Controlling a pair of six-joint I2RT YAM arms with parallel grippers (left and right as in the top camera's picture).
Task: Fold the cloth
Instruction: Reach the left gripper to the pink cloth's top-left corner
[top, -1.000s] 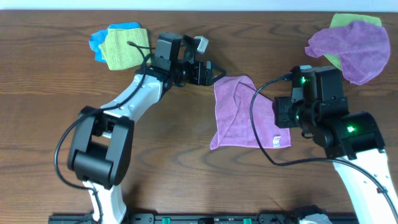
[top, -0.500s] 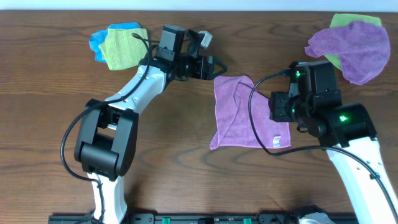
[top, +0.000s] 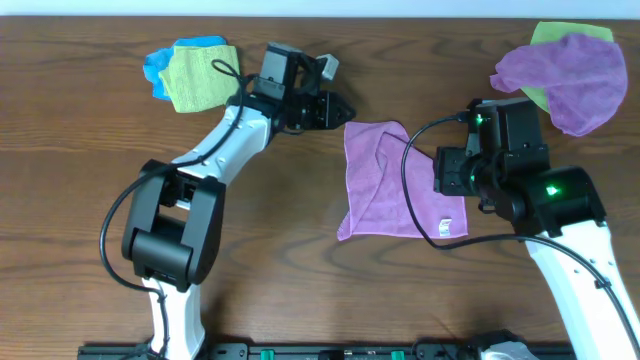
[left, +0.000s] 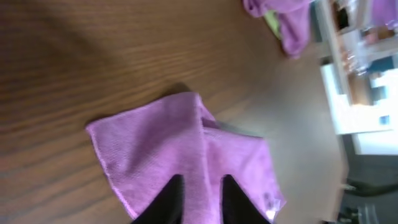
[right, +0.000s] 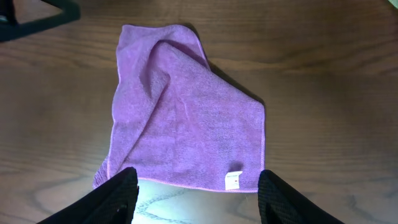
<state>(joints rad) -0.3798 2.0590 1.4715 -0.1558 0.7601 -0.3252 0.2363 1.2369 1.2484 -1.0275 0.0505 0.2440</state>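
Observation:
The cloth (top: 385, 175) lies flat on the brown table, pinkish-purple, with a diagonal fold ridge and a small white tag (top: 447, 228) at its near right corner. My left gripper (top: 347, 106) hovers just beyond the cloth's far left corner. In the left wrist view its fingertips (left: 174, 196) stand only a narrow gap apart with nothing between them, and the cloth (left: 174, 143) lies below. My right gripper (top: 450, 172) hangs over the cloth's right edge. It stands wide open (right: 198, 177), framing the cloth (right: 186, 118) and the tag (right: 232, 179), and touches neither.
A violet purple cloth (top: 565, 75) lies over a lime-green one (top: 570, 33) at the back right. Another lime-green cloth (top: 200, 78) sits on a blue one (top: 155, 68) at the back left. The right arm's black cable (top: 410, 190) loops over the cloth.
The left gripper's jaws have drawn in from wide to a narrow gap and it has shifted slightly right. The right gripper moved a little farther back and opened wider. The cloth has not moved.

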